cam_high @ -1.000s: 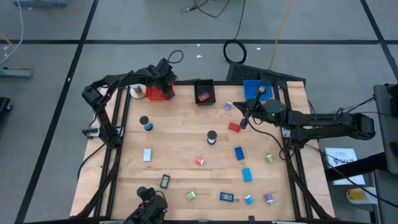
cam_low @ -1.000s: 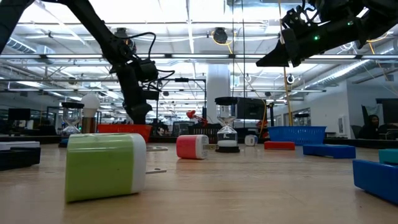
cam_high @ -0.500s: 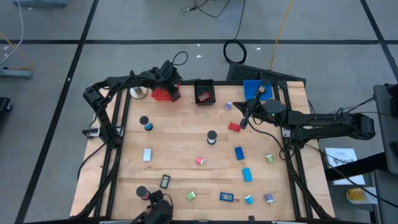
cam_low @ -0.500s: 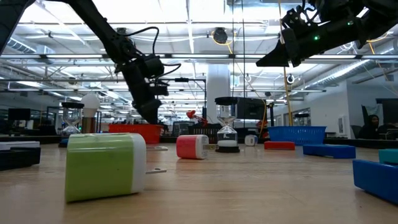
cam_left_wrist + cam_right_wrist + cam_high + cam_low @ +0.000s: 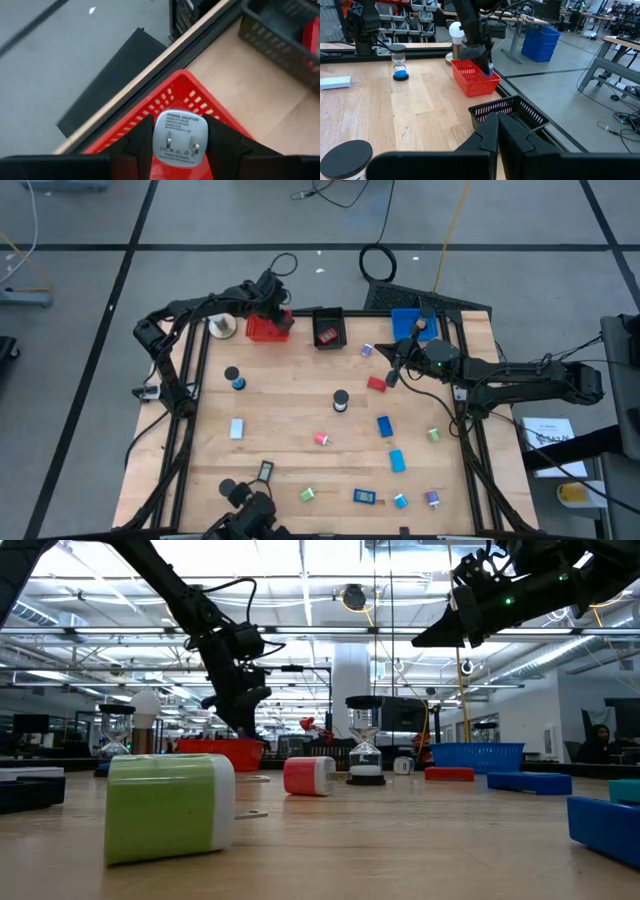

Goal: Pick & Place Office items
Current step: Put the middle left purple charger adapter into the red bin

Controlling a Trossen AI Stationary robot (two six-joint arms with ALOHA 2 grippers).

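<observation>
My left gripper (image 5: 181,141) is shut on a small power adapter (image 5: 181,136) with a blue body and a white pronged face. It hangs above the red bin (image 5: 262,329) at the table's far edge; the right wrist view shows it there too (image 5: 489,67). My right gripper (image 5: 498,131) is shut and empty, raised over the table's right half (image 5: 393,370) near a red block (image 5: 377,384). The other small office items lie flat and scattered on the wooden table, among them blue blocks (image 5: 385,426) and a green adapter (image 5: 170,808). My left gripper pinches the power adapter by its two opposite side faces (image 5: 156,136), one finger (image 5: 140,145) on each side. The white face with the two prongs points back toward the wrist. The fingers slant downward over the red bin, and the adapter is lifted clear.
A black bin (image 5: 328,328) with a red piece inside and a blue bin (image 5: 410,323) stand beside the red bin along the far edge. A white ball on a tan base (image 5: 220,327) sits left of the red bin. Two hourglasses (image 5: 340,401) (image 5: 235,378) stand mid-table.
My left gripper has carried the adapter a short way toward the table's right along the far edge, and it now hangs over the red bin. It has stayed shut on the adapter. My right arm has kept still.
</observation>
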